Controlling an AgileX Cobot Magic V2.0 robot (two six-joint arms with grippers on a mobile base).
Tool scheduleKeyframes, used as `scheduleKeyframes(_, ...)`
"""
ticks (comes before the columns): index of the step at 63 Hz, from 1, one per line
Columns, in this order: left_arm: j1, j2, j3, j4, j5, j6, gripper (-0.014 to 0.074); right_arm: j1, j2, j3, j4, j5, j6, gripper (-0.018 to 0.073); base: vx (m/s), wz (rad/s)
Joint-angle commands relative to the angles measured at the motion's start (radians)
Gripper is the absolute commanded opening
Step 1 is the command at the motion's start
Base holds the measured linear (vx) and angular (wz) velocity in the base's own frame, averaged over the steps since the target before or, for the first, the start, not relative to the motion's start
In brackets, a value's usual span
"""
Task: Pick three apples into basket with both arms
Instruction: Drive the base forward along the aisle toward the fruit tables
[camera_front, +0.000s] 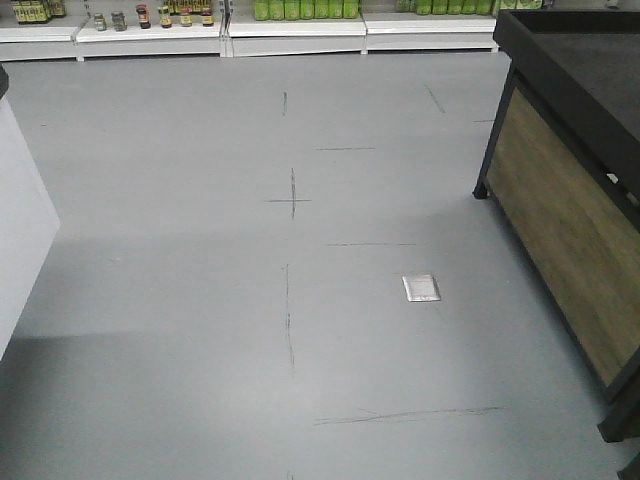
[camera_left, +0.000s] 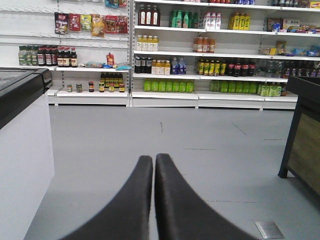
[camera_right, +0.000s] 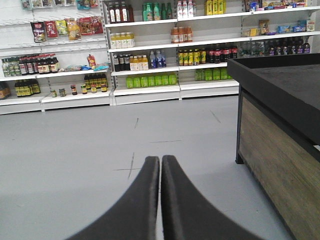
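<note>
Arms: left gripper (camera_left: 154, 159) and right gripper (camera_right: 160, 159) point level, jaws seemingly shut

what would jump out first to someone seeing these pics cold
Shut black curved fingers fill the bottom of each wrist view: the left gripper and the right gripper. Behind them, long white shop shelves packed with colourful bottles line the far wall. A black-topped, wood-panelled display counter stands at the right on the grey floor.

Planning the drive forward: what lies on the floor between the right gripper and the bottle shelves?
Only grey floor with thin dark scuff marks, seen in the right wrist view between the shut right gripper and the shelves.
</note>
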Motion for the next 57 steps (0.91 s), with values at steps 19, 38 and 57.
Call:
scheduleKeyframes(19, 0.002, -0.003, 0.004, -0.001, -0.076, -0.002, -0.0006, -0.003, -0.003, 0.013, -0.003, -0.069, -0.011, -0.0009, 0.00, 0.00)
scheduleKeyframes(38, 0.002, -0.003, 0.004, -0.001, -0.076, -0.002, -0.0006, -0.003, -0.003, 0.013, -0.003, -0.069, -0.011, -0.0009, 0.00, 0.00)
scheduleKeyframes(57, 0.002, -0.003, 0.004, -0.001, -0.076, -0.002, -0.0006, -0.003, -0.003, 0.013, -0.003, -0.069, -0.011, -0.0009, 0.00, 0.00)
